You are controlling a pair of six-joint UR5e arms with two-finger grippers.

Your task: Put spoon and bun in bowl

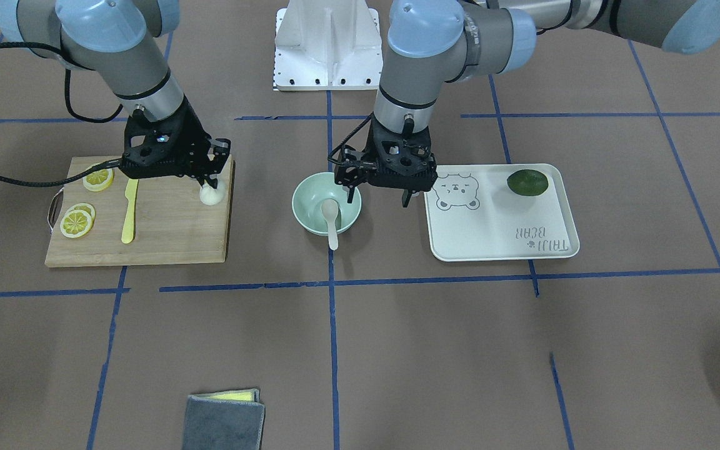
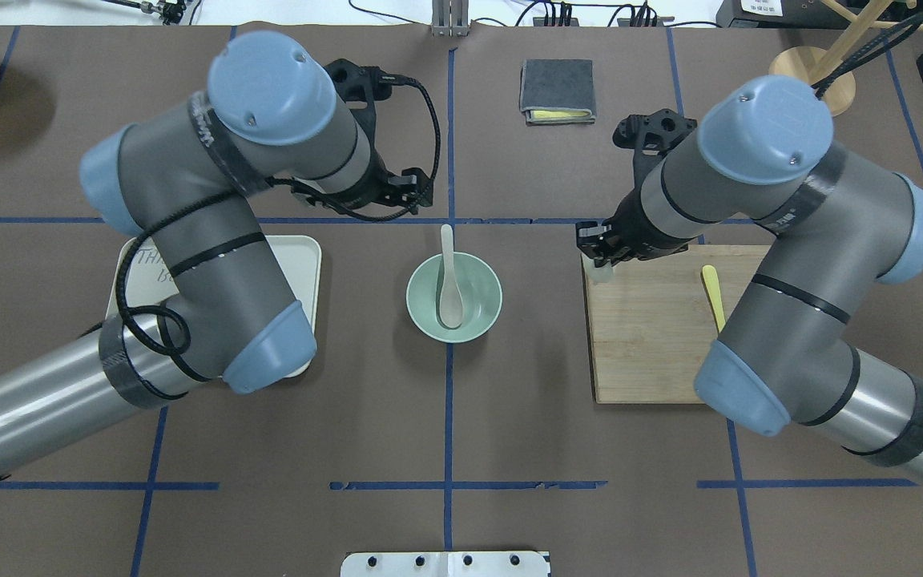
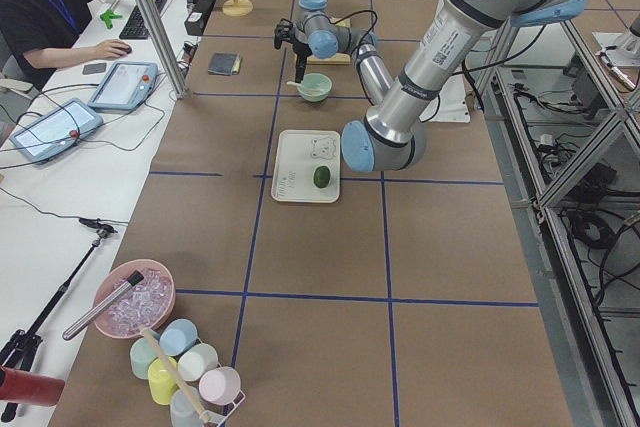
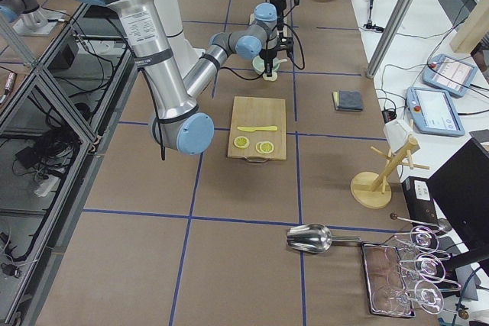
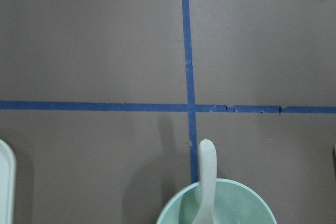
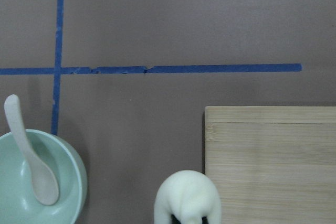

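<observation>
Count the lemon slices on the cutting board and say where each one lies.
3. One lemon slice lies alone at the cutting board's robot-side edge, beside the yellow knife's end. Two overlap near the metal handle: top slice, covered slice. None appears hidden.

Brown bench, gridded with blue tape. In the front-facing view's left sits a wooden cutting board: one lemon slice near its far corner, two more overlapping by the metal handle, and a yellow plastic knife lying just beside them. Over on the right, a white tray with a bear print, and a dark green fruit in its far corner. A folded grey cloth with a yellow layer lies at the near edge. At one bench end, a pink bowl of ice and pastel cups; at the other, a wooden rack and a metal scoop.
</observation>
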